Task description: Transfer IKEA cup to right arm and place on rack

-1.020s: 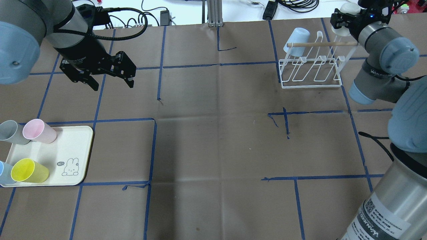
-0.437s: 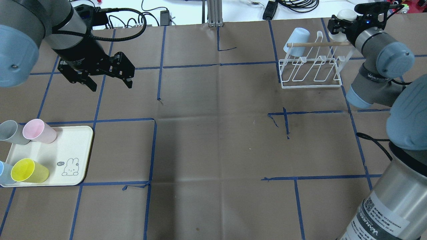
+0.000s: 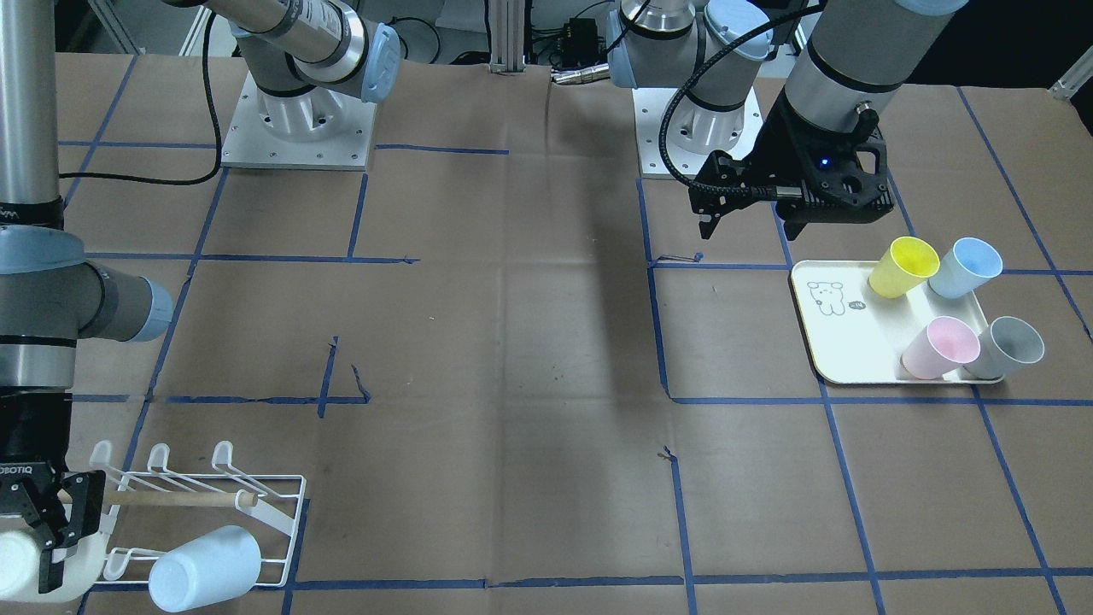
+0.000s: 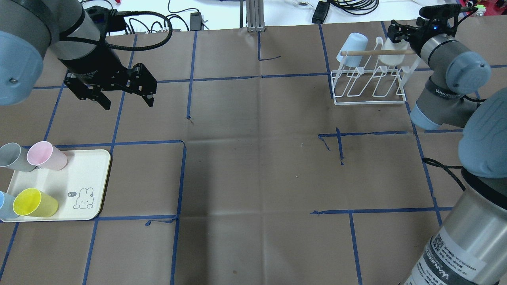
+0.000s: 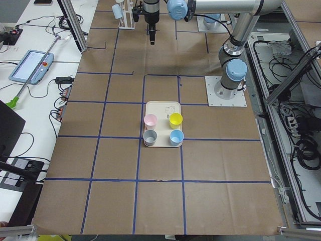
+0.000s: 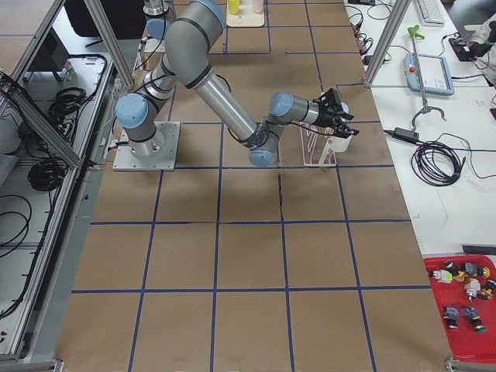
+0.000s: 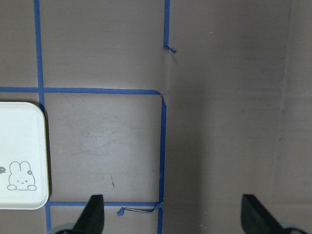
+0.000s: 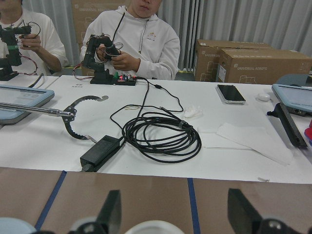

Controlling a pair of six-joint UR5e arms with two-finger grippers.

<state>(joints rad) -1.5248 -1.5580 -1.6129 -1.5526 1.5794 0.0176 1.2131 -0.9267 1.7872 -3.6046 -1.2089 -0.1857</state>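
A white IKEA cup [image 4: 392,58] sits low at the right end of the white wire rack [image 4: 370,85], just behind its wooden dowel [image 4: 372,52]. My right gripper [image 4: 398,35] reaches in from the right and is opening to let go of this cup [image 3: 17,559]; its rim [image 8: 156,227] shows between the fingers in the right wrist view. A light-blue cup [image 4: 352,45] hangs at the rack's left end. Far to the left, my left gripper [image 4: 128,103] hovers open and empty above the brown table, also seen in the front view [image 3: 745,229].
A cream tray [image 4: 85,174] with a rabbit drawing holds pink [image 4: 45,155], grey [image 4: 14,156], yellow [image 4: 33,202] and blue [image 4: 4,205] cups at the left edge. Blue tape lines grid the table. Two people sit behind a white bench [image 8: 234,141] with cables beyond the rack.
My right gripper has carried the white cup down and leftward into the rack's right end. The left gripper has drifted slightly left, still open.
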